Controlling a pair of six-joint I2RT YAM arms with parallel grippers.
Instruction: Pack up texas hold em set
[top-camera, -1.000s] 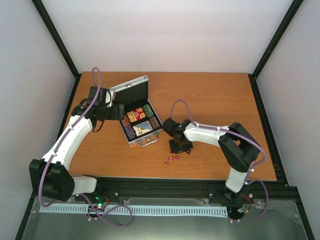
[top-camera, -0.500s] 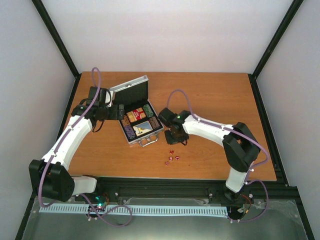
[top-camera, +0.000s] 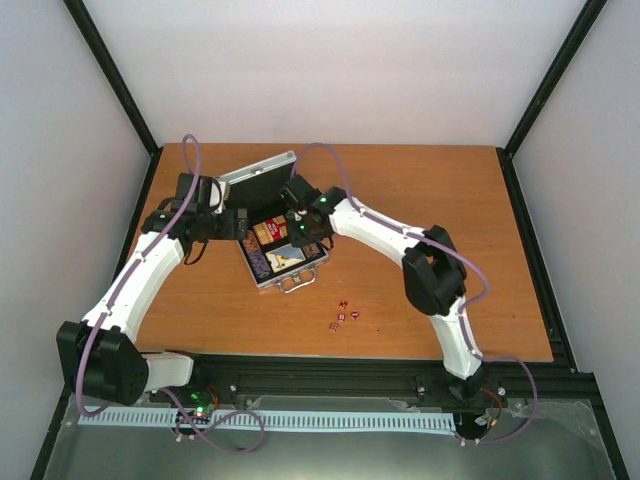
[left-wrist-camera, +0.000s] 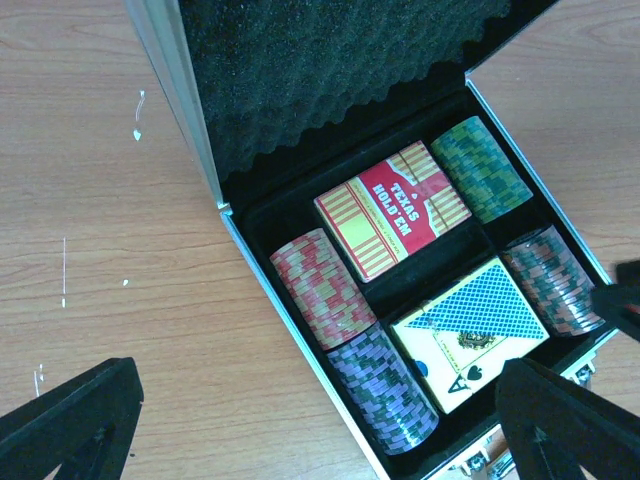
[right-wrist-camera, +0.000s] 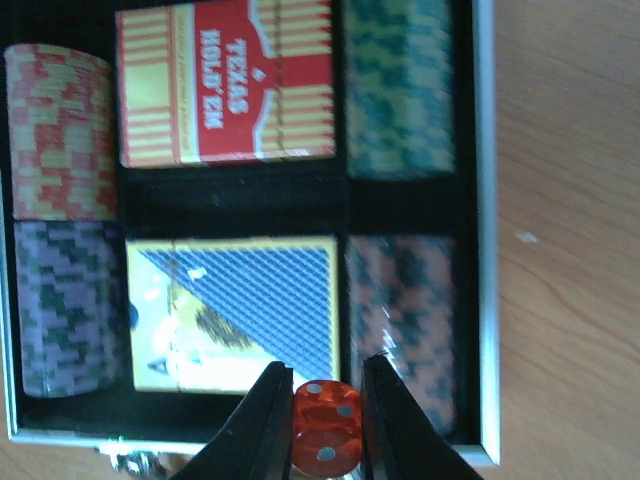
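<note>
The silver briefcase (top-camera: 262, 283) lies open on the table, lid (top-camera: 258, 180) raised. In the left wrist view it holds a red deck (left-wrist-camera: 392, 210), a blue-yellow deck (left-wrist-camera: 470, 330) and four chip stacks: red (left-wrist-camera: 320, 288), purple (left-wrist-camera: 385, 390), green (left-wrist-camera: 482, 168) and brown-red (left-wrist-camera: 548, 280). My right gripper (right-wrist-camera: 326, 385) is shut on a red die (right-wrist-camera: 325, 440) just above the case's front edge, between the blue-yellow deck (right-wrist-camera: 235, 310) and a chip stack (right-wrist-camera: 405, 320); the die is hidden from above. My left gripper (left-wrist-camera: 320, 370) is open at the case's left side (top-camera: 240, 222).
Other small red dice (top-camera: 343, 316) lie loose on the wooden table (top-camera: 450, 220) in front of the case, right of its handle (top-camera: 292, 286). Black frame posts stand at the table's back corners.
My right arm has swung from the loose dice near the front up and left to above the open case, carrying a die. The left arm has not moved.
</note>
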